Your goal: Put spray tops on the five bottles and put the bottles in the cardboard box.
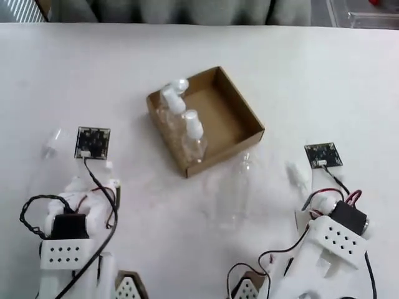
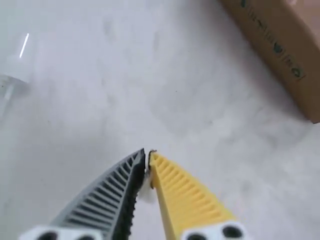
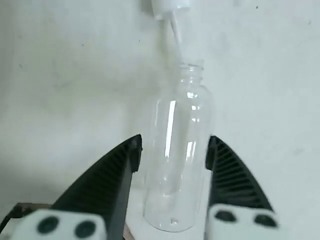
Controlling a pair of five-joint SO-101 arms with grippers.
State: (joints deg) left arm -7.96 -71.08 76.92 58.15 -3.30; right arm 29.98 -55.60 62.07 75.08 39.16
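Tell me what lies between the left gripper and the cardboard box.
Only bare table: in the left wrist view, the stretch from the shut left gripper to the cardboard box holds nothing.

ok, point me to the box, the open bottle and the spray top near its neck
box (image 1: 232,118), high view, on its bare floor.
open bottle (image 3: 176,145), right wrist view, mid-body.
spray top (image 3: 170,7), right wrist view, on its white head.
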